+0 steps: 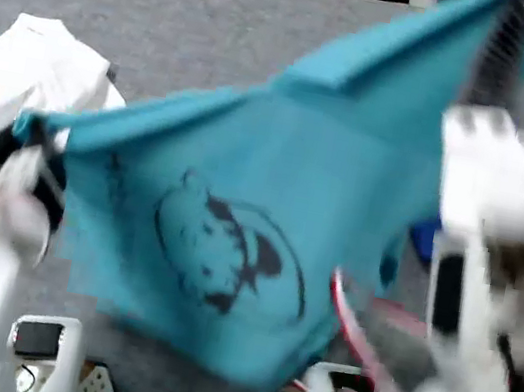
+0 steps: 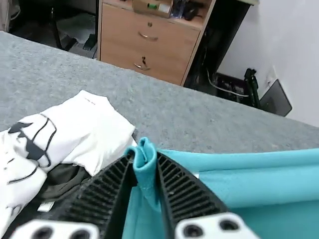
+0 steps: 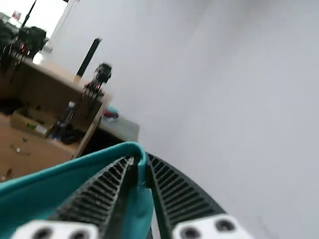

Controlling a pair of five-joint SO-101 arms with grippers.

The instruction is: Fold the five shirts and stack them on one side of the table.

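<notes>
The left gripper has its ribbed black fingers pinched tight on a bunched corner of the teal shirt, and a little fold of cloth pokes up between the tips. The right gripper is clamped the same way on another edge of that shirt. There the teal cloth curls over the tips and hangs away below.

From above, the teal shirt is held in the air between the two arms, stretched above the grey table. The left arm has its corner low at the left side. The right arm has its corner much higher, at the far right, so the top edge slopes steeply. The shirt's front faces the camera and shows a dark round print. Its lower edge hangs loose above the near side of the table, close to the arms' bases.

A white shirt with a black line drawing lies rumpled on the far left of the table, just beside the left gripper. A dark garment shows under its near edge. Beyond the table's far edge stands a wooden drawer cabinet. A plain white wall rises behind the right gripper.
</notes>
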